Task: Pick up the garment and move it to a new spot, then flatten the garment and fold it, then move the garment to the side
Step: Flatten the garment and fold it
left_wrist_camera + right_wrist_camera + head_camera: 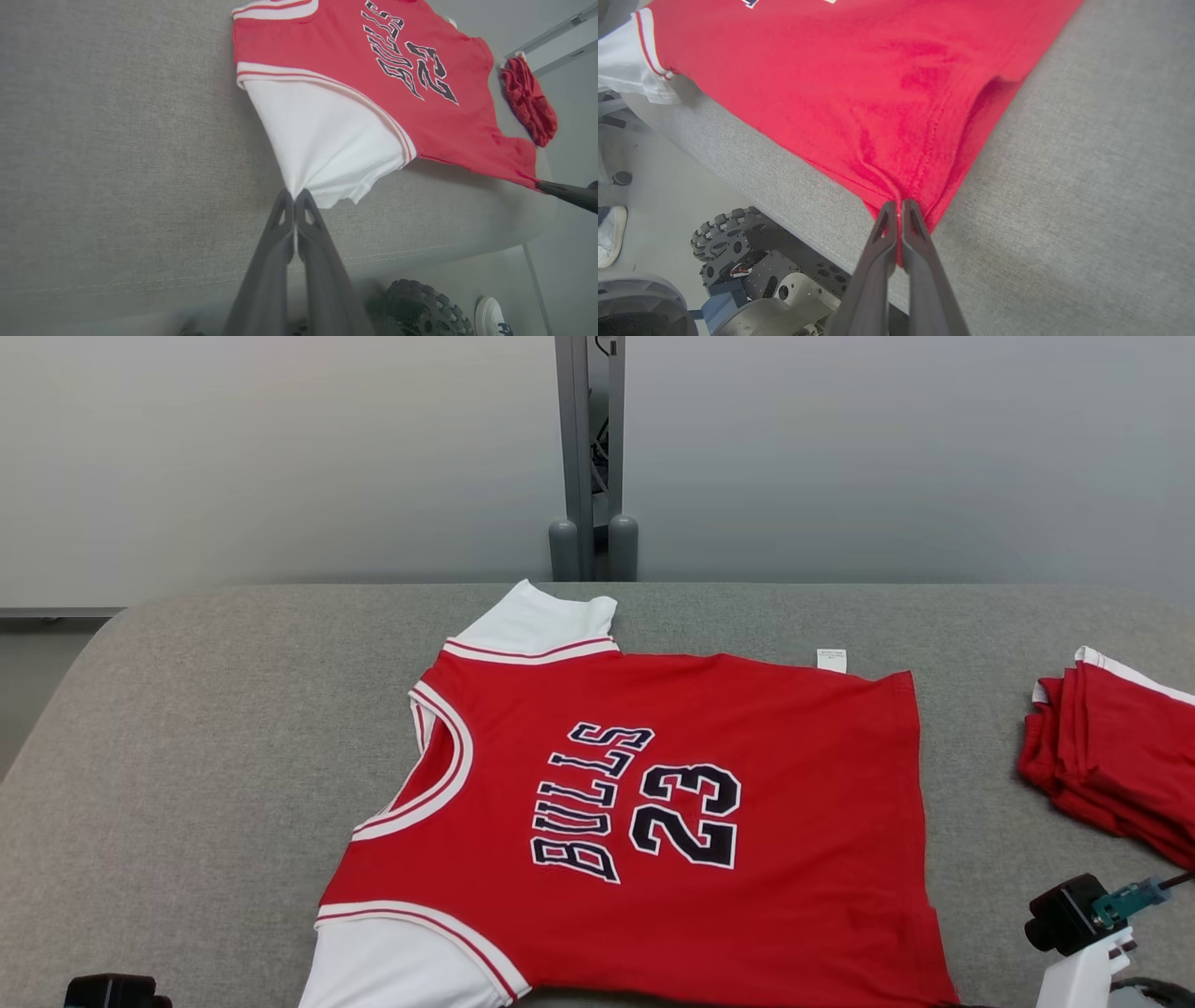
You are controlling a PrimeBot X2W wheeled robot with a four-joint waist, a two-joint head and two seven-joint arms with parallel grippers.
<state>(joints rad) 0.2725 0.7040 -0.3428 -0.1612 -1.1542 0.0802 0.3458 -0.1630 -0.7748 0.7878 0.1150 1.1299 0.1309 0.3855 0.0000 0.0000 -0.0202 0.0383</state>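
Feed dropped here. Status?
Both shut on jersey: left gripper at white sleeve, right gripper at hem corner. Spread flat. Apart, at right: red pile.

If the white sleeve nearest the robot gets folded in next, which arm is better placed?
Left, likely. The left end effector is shut on that white sleeve of the jersey, while the right end effector pinches the red hem corner at the jersey's other end.

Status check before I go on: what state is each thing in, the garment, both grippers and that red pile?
jersey, spread flat on the table, print side up, not yet folded
left gripper, shut on the white sleeve
right gripper, shut on the hem corner
red pile, folded, lying apart from the jersey
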